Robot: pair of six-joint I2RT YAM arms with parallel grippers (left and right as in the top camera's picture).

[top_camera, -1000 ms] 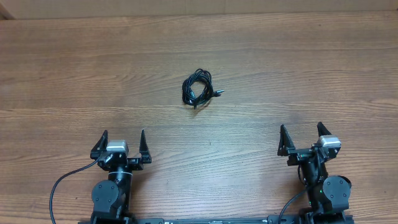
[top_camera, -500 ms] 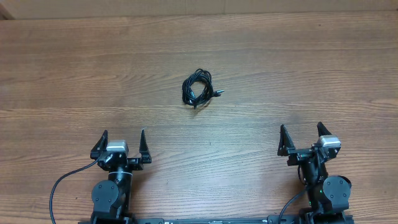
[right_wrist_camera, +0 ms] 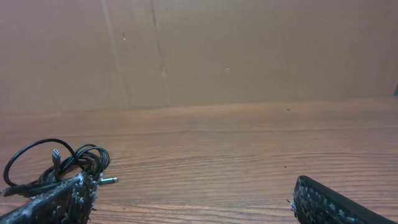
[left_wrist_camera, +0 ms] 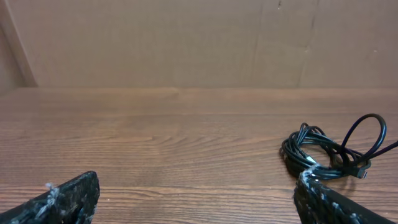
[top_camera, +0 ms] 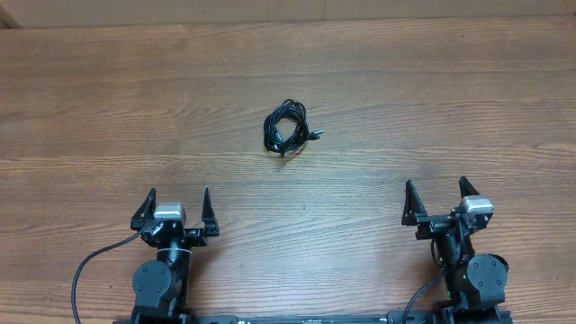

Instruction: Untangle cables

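Observation:
The cables (top_camera: 286,130) lie as one small tangled black bundle near the middle of the wooden table, a plug end poking out to its right. In the left wrist view the cables (left_wrist_camera: 329,152) sit ahead and to the right; in the right wrist view the cables (right_wrist_camera: 59,165) sit ahead and to the left. My left gripper (top_camera: 177,200) rests open near the front edge at the left, well short of the bundle. At the front right my right gripper (top_camera: 435,191) is open too. Nothing is between either pair of fingers.
A brown cardboard wall (left_wrist_camera: 199,43) stands along the table's far edge. The arm bases and their thick black cables (top_camera: 90,265) sit at the front edge. Bare wood surrounds the bundle on all sides.

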